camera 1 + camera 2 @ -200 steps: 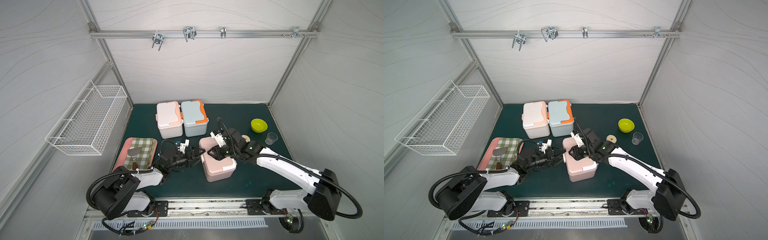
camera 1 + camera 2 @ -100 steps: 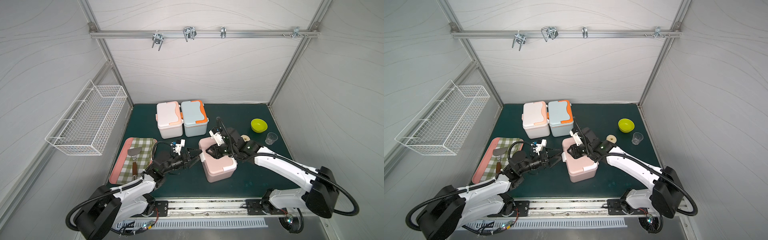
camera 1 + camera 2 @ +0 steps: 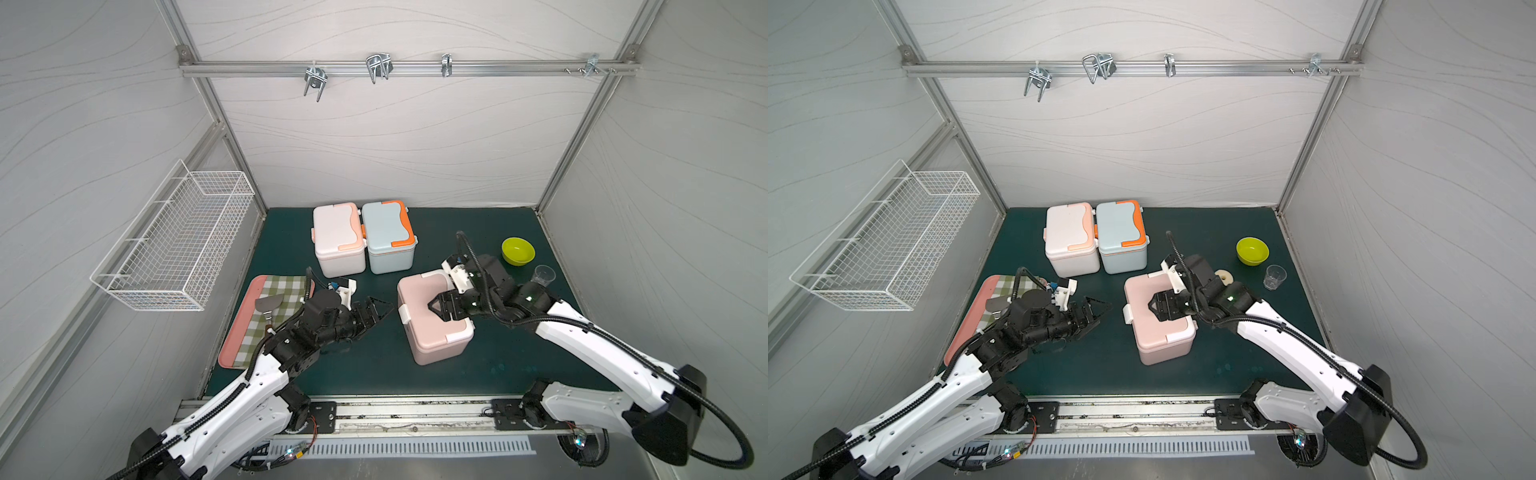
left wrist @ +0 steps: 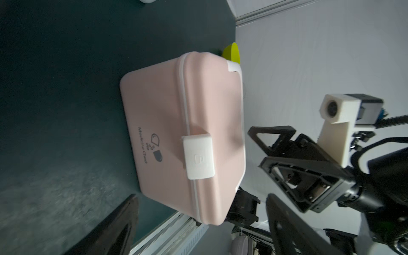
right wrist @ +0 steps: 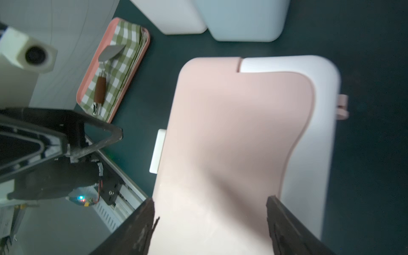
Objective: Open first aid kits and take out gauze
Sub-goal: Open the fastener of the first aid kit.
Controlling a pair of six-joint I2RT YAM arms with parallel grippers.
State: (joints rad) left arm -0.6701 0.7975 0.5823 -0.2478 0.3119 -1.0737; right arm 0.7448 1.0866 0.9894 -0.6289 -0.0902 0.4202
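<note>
Three first aid kits stand shut on the green mat: a white one with peach trim [image 3: 338, 239], a pale blue one with orange trim [image 3: 388, 235], and nearer the front a dusty pink one [image 3: 432, 320] [image 3: 1158, 324]. My right gripper [image 3: 436, 309] [image 5: 212, 223] hovers open just above the pink lid [image 5: 231, 132], beside its white handle. My left gripper [image 3: 376, 309] [image 4: 198, 229] is open and empty, just left of the pink kit, pointing at its white side clasp [image 4: 198, 159]. No gauze is in view.
A pink tray [image 3: 239, 326] with a checked cloth and a spatula lies at the left, partly under my left arm. A green bowl [image 3: 518, 250], a clear cup [image 3: 544, 275] and a small pale ring [image 3: 1224, 275] sit at the right. A wire basket [image 3: 178, 241] hangs on the left wall.
My right gripper's jaws have spread wide over the pink lid. My left arm has swung its elbow off the tray and stretched out; its gripper stays beside the clasp.
</note>
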